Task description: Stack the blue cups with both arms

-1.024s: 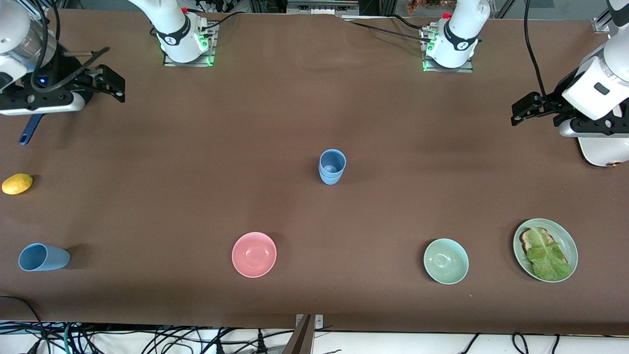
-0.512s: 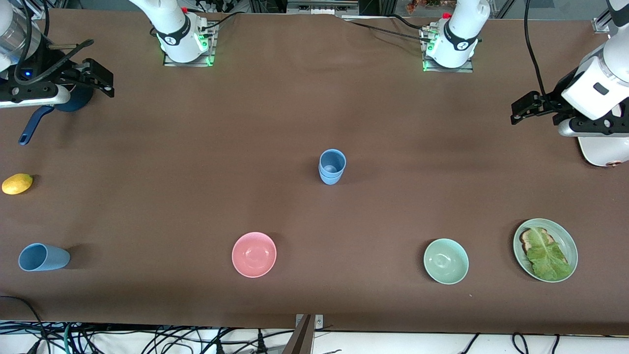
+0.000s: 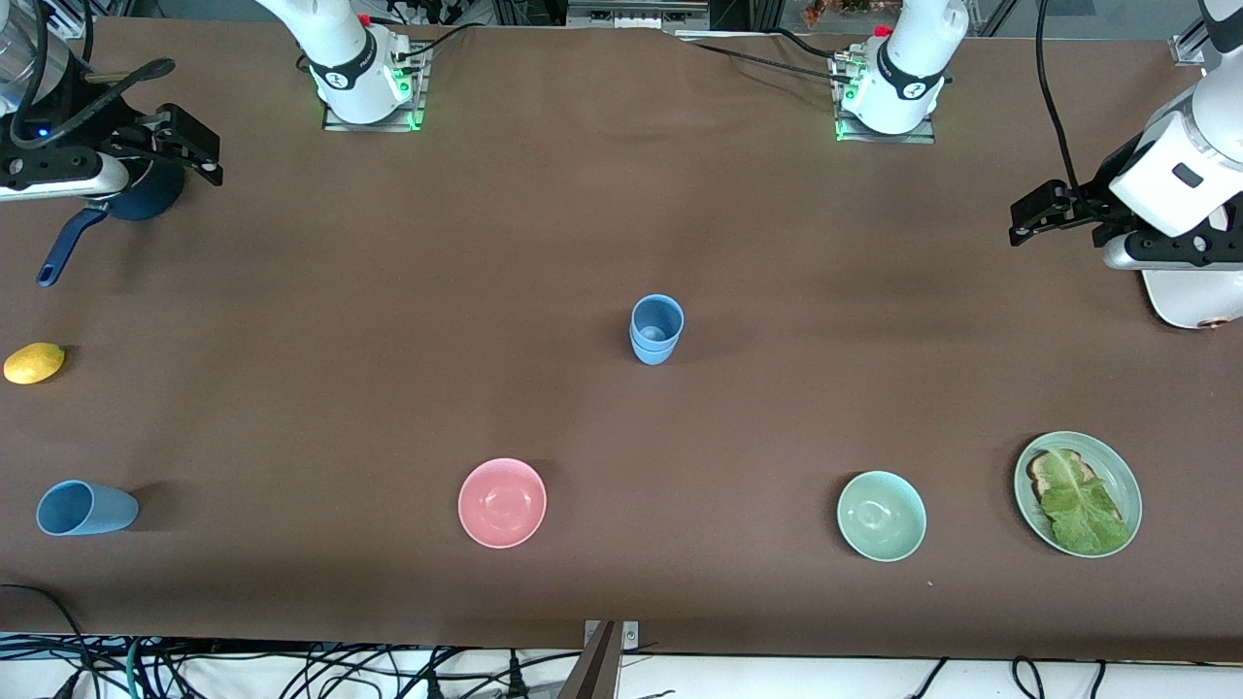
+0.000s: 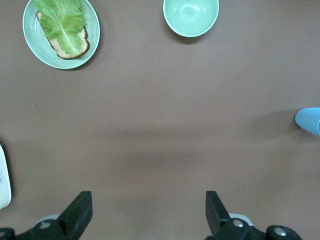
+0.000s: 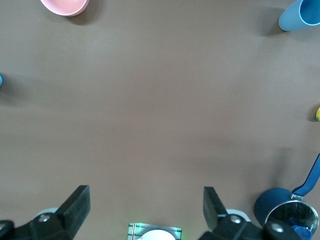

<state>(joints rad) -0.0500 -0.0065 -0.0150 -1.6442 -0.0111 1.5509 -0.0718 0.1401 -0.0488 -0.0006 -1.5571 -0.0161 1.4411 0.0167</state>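
On the brown surface [image 3: 388,291] two blue cups sit nested [image 3: 656,330], so I next send my wide-jawed right gripper [image 3: 189,150] toward the upright cup [image 3: 85,508] at eight o'clock, left gripper [image 3: 1037,214] waiting wide-jawed.

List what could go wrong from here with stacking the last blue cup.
1. The lone blue cup stands upright at the right arm's end of the table; a grip could tip it.
2. The stacked blue cups stand mid-table; a misaligned placement could tip them.
3. The open right gripper is over the navy saucepan, and descending could knock it. The open left gripper waits over bare table.
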